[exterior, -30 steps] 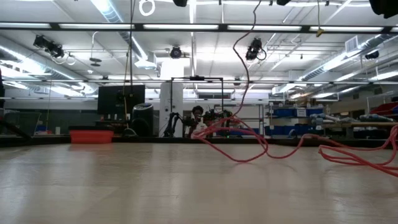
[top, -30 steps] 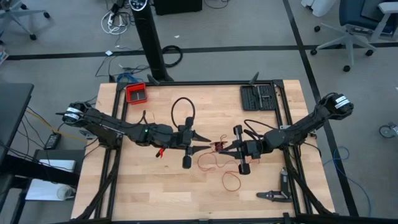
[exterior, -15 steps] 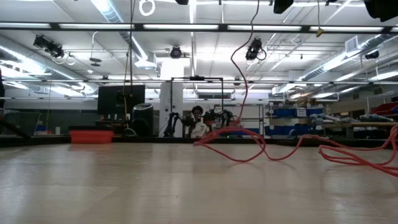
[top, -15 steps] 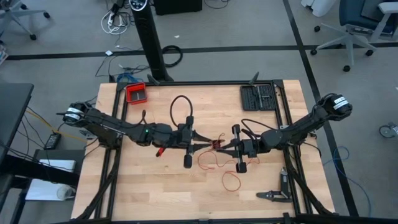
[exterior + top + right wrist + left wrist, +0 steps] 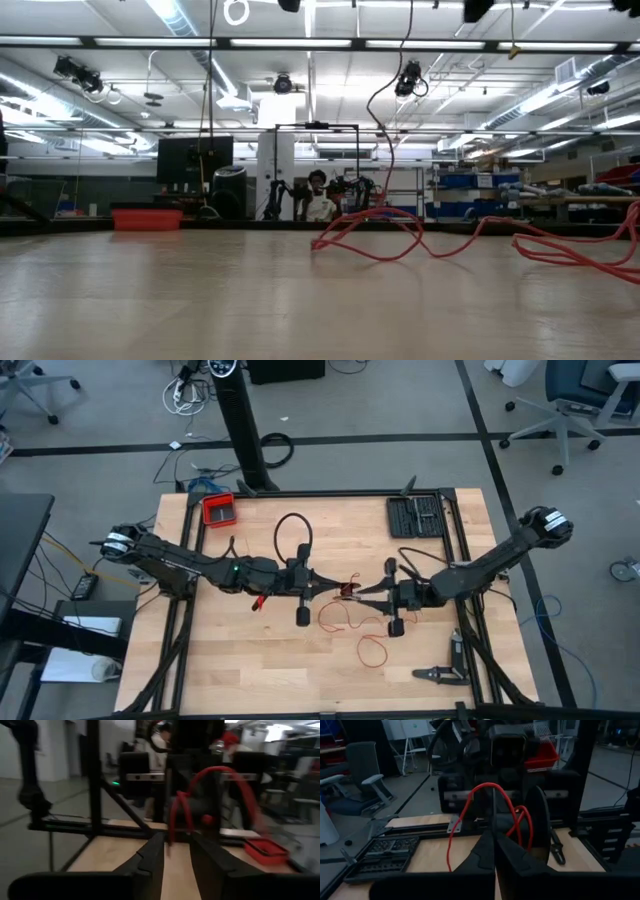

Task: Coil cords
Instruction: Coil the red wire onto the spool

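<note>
Overhead, the left tool pinches the red cord mid-worktop, facing the right tool; the right wrist view shows its fingers parted. Earlier, left gaped and right was clamped.

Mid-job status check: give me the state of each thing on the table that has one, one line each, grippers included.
left gripper: shut on the red cord, at table centre
right gripper: open, facing the left gripper across the cord
red cord: uncoiled, loose loops on the wood, one end lifted at the grippers
red tray: at the far left corner, contents unclear
tool case: open, lying flat
</note>
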